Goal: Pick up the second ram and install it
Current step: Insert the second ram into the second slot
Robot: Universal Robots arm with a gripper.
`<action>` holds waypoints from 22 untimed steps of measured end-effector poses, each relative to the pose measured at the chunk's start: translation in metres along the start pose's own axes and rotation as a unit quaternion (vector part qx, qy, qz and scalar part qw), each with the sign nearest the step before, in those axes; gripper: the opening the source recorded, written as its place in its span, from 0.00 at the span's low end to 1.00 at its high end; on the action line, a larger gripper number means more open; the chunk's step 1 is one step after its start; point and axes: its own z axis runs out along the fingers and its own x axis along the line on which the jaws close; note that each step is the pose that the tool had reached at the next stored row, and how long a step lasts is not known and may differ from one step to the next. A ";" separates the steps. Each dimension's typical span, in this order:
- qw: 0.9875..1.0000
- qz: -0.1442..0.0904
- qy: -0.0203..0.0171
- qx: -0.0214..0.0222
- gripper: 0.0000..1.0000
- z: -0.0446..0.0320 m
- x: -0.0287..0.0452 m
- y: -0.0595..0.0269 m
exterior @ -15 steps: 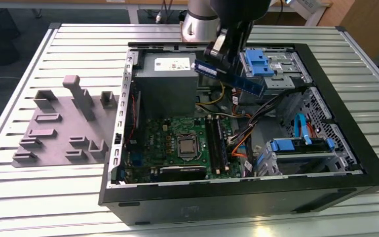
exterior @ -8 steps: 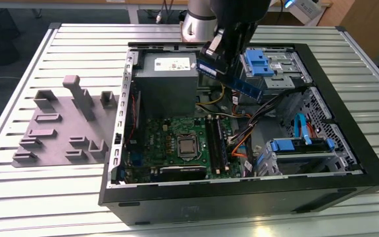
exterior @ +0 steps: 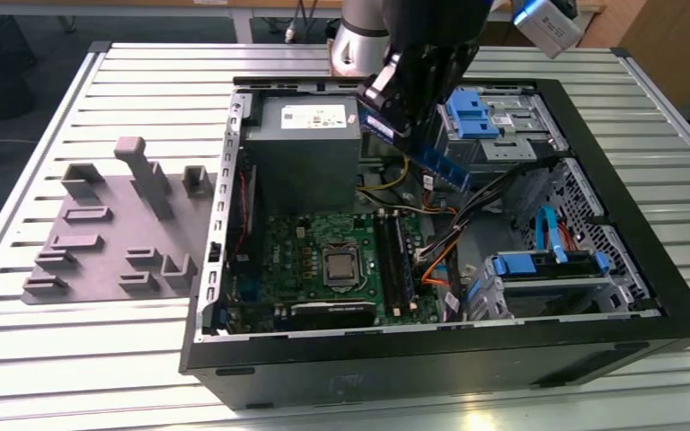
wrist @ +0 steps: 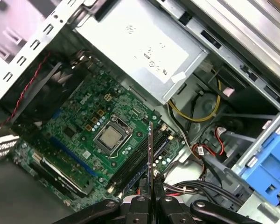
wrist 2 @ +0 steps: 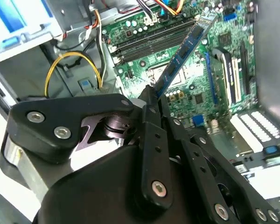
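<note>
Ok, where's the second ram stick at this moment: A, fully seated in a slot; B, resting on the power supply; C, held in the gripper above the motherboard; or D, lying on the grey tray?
C: the second ram sticks out from the shut gripper, hanging in the air over the motherboard inside the open computer case, apart from the slots.
</note>
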 end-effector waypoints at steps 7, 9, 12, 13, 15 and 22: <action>0.998 0.063 0.001 0.001 0.14 0.0024 0.0000 0.0000; 0.997 0.081 0.001 0.001 0.14 0.0031 0.0000 0.0000; 0.994 0.109 0.001 0.001 0.14 0.0042 0.0000 0.0000; 0.993 0.118 0.001 0.001 0.14 0.0045 0.0000 0.0000; 0.991 0.136 0.001 0.001 0.14 0.0053 0.0000 0.0000; 0.980 0.199 0.002 0.002 0.14 0.0082 0.0001 0.0001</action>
